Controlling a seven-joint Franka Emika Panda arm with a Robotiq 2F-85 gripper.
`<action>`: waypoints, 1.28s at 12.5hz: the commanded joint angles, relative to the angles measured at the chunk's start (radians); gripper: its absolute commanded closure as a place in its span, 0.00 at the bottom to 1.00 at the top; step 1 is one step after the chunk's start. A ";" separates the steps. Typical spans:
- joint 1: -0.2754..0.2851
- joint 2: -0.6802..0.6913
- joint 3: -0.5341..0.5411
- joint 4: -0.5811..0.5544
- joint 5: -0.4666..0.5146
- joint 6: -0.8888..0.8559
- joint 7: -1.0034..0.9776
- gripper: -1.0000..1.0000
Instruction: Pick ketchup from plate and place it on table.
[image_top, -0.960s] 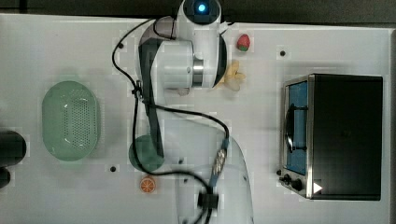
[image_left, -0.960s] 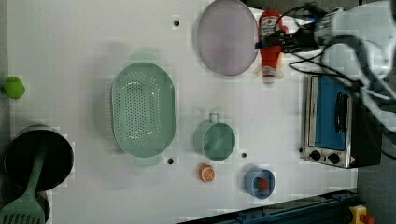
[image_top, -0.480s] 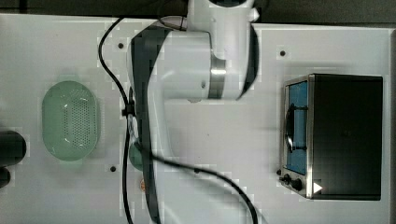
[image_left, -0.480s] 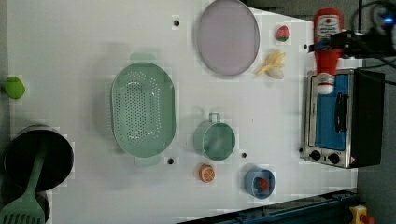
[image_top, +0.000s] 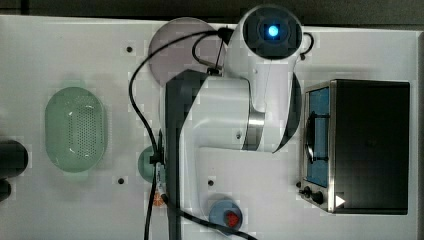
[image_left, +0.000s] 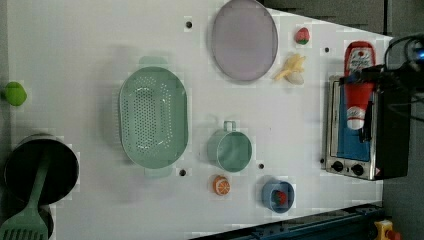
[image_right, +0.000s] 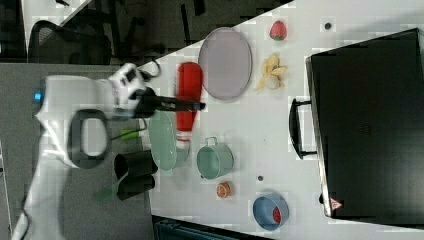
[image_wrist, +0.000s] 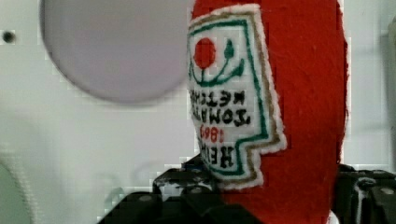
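My hand (image_right: 192, 105) is clamped across the middle of the ketchup bottle (image_right: 187, 102), and the bottle hangs in the air, off the plate (image_left: 244, 40). In the left view the bottle shows in front of the toaster oven (image_left: 367, 130), well to the left view's right of the plate, which lies bare. The bottle's long axis runs crosswise to my fingers, and its two ends stick out either side of the hand. Putting it down turns on that: I judge the open white surface (image_left: 85, 50) lies straight below, so the bottle should come down clear of the plate and the banana (image_left: 291, 70) beside it. In the wrist view the stitched white label (image_wrist: 229, 93) reads "TOMATO KETCHUP", "HEINZ" and "1869", upside down, under a red tomato on a green vine.
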 joint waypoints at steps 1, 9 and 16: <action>-0.007 -0.002 -0.016 -0.173 0.007 0.090 0.035 0.38; -0.005 0.130 -0.015 -0.414 0.007 0.419 0.035 0.15; -0.005 0.007 0.004 -0.334 0.007 0.344 0.128 0.00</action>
